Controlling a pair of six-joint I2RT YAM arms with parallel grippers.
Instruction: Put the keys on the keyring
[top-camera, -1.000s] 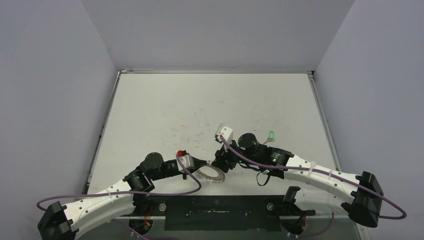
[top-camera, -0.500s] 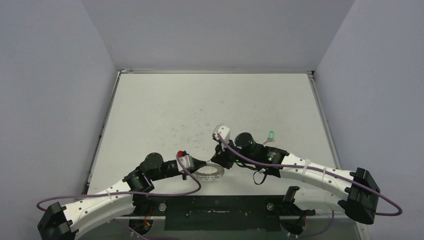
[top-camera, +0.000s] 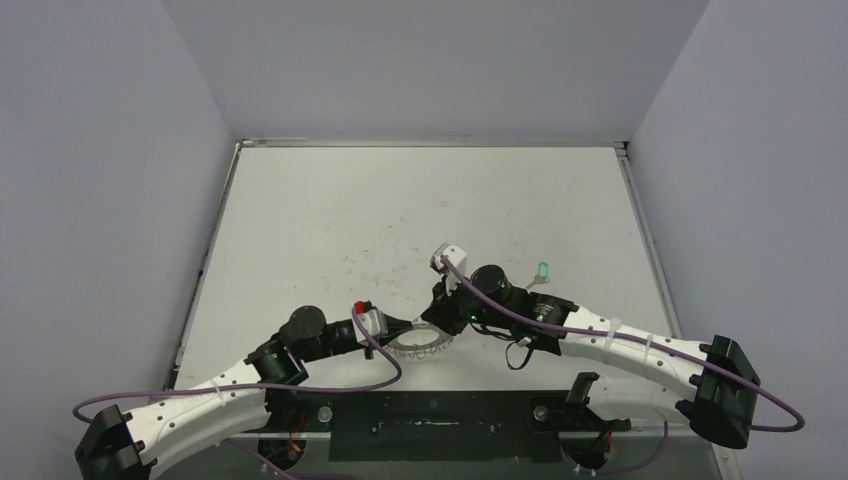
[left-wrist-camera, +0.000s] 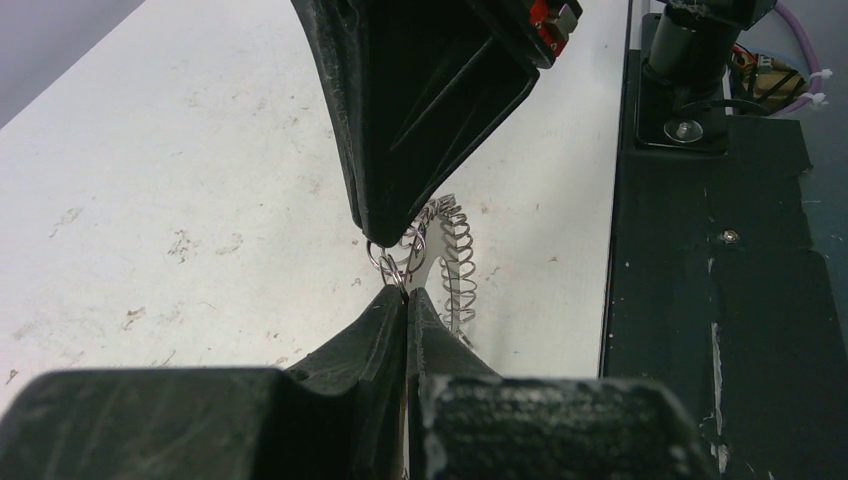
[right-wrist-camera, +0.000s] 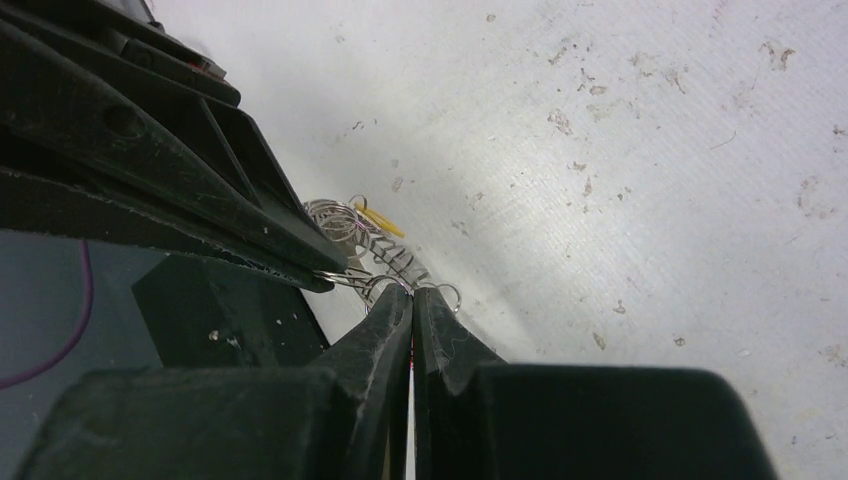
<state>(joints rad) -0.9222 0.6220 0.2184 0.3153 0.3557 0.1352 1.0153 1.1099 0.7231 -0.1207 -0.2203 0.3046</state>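
Observation:
The keyring (top-camera: 424, 344) is held above the table near the front edge, between my two grippers. My left gripper (top-camera: 404, 329) is shut on one of its small wire loops, as the left wrist view (left-wrist-camera: 404, 291) shows. My right gripper (top-camera: 433, 320) is shut on the ring's fringe from the other side (right-wrist-camera: 412, 290). The keyring's loops show in both wrist views (left-wrist-camera: 452, 262) (right-wrist-camera: 385, 258). A sliver of the yellow-orange key (right-wrist-camera: 381, 220) sits among the loops; I cannot tell whether it is threaded on. The green key (top-camera: 543, 270) lies alone on the table to the right.
The black base plate (top-camera: 440, 412) runs along the table's front edge, right in front of the ring (left-wrist-camera: 720, 250). The right arm's purple cable (top-camera: 520, 318) loops over its wrist. Grey walls enclose the table on three sides.
The right gripper has shifted slightly left and turned at the wrist, staying at the ring. The ring has barely moved. The left arm has held still.

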